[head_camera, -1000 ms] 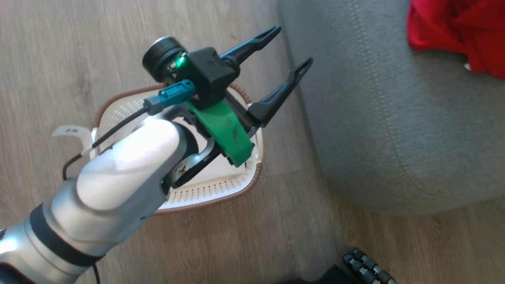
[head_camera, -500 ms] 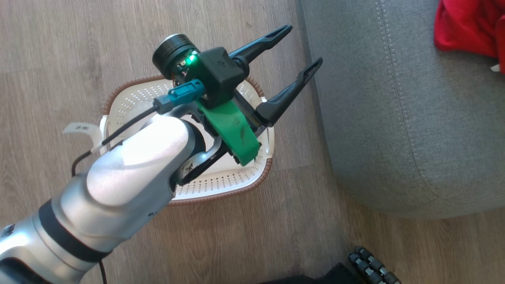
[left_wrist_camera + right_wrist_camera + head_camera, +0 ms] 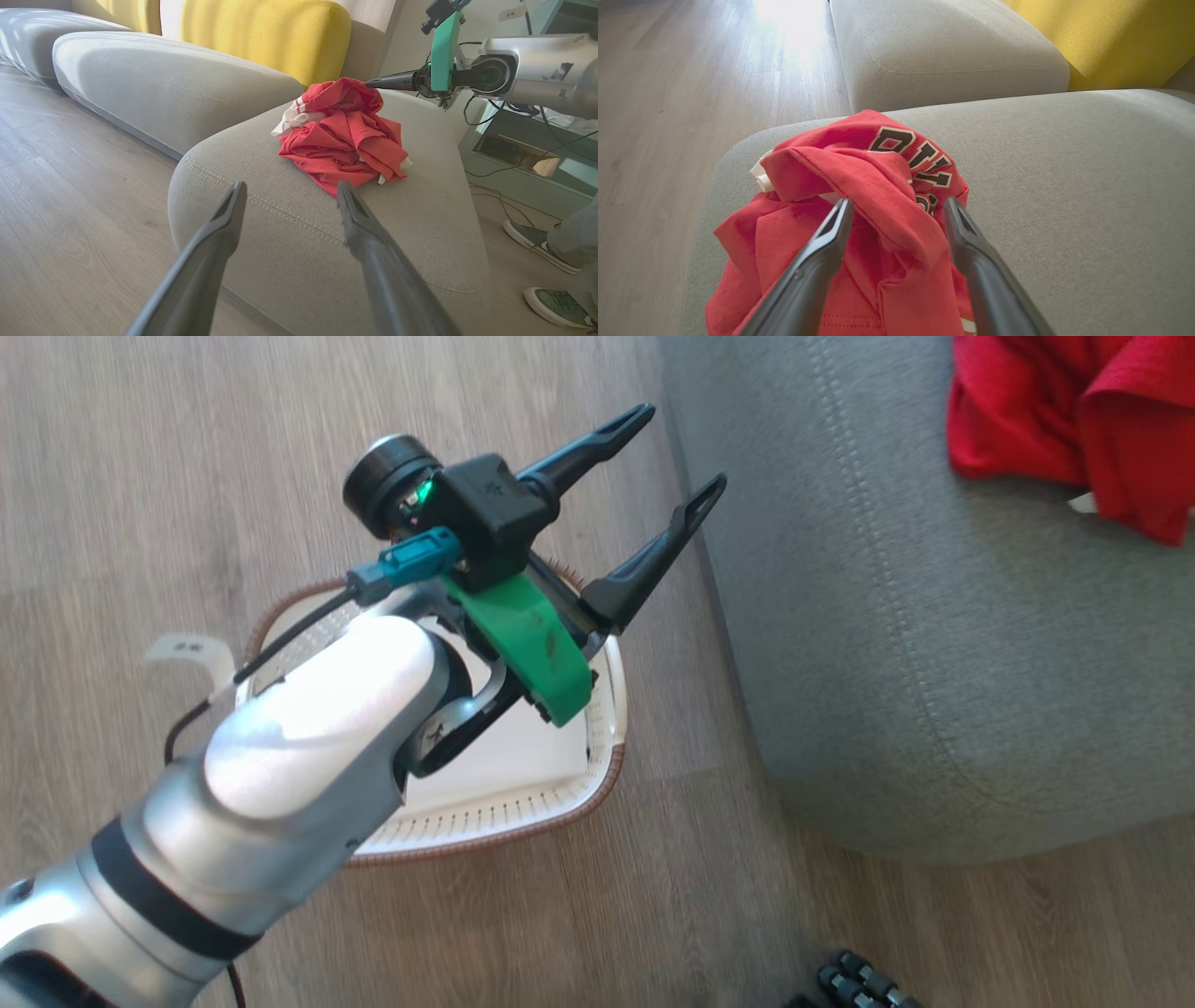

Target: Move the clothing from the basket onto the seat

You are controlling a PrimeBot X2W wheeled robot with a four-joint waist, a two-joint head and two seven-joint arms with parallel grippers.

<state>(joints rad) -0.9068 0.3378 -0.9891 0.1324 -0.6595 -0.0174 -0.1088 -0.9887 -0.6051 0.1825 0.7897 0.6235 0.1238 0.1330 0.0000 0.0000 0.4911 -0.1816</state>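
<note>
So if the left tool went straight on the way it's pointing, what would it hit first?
Most likely the seat. The left tool, open, aims at the cushion's near top edge, with the clothing piled just beyond. Depth is hard to judge from here.

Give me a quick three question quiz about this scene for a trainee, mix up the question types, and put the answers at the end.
1. True or false: the clothing lies inside the basket.
2. Multiple choice: how do the jaws of the left gripper stand? A: open, holding nothing. B: shut on the clothing. C: shut on a basket handle.
3. Short answer: what does the basket stand on?

Key:
1. False; it lies in a heap on the seat.
2. A.
3. The wooden floor, beside the seat.
</note>
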